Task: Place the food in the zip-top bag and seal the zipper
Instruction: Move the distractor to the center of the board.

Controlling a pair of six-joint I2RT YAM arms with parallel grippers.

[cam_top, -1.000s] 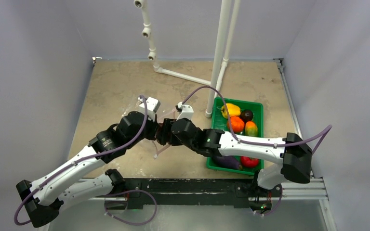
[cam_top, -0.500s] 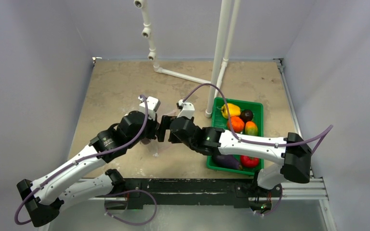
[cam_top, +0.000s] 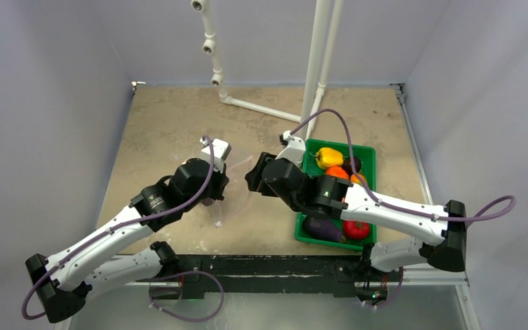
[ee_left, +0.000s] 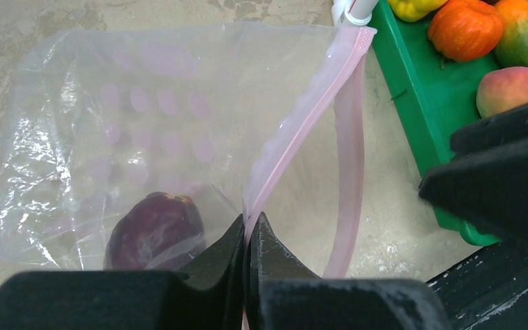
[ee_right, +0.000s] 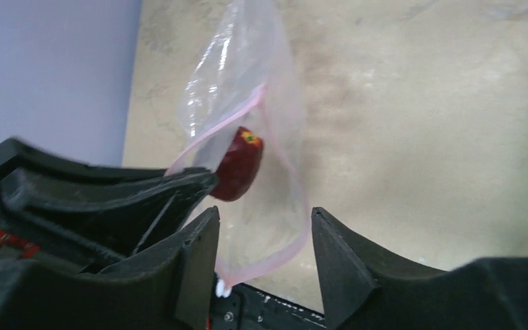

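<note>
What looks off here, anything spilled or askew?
Nothing spilled or damaged. Left gripper pinches one lip of the bag, so its mouth gapes; one dark fruit sits inside. Right gripper is open, empty. Other food lies in the tray.

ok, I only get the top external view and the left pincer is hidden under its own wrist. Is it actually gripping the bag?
Observer: Yes. The left wrist view shows the left pincer shut on the pink zipper, pinching one lip of the zip-top bag. The other lip hangs away from it, so the mouth is open.
Operator: Anything inside yet? From above it's just glare.
Observer: One piece, a dark reddish-purple fruit. It sits inside the bag close to the pinched edge.
</note>
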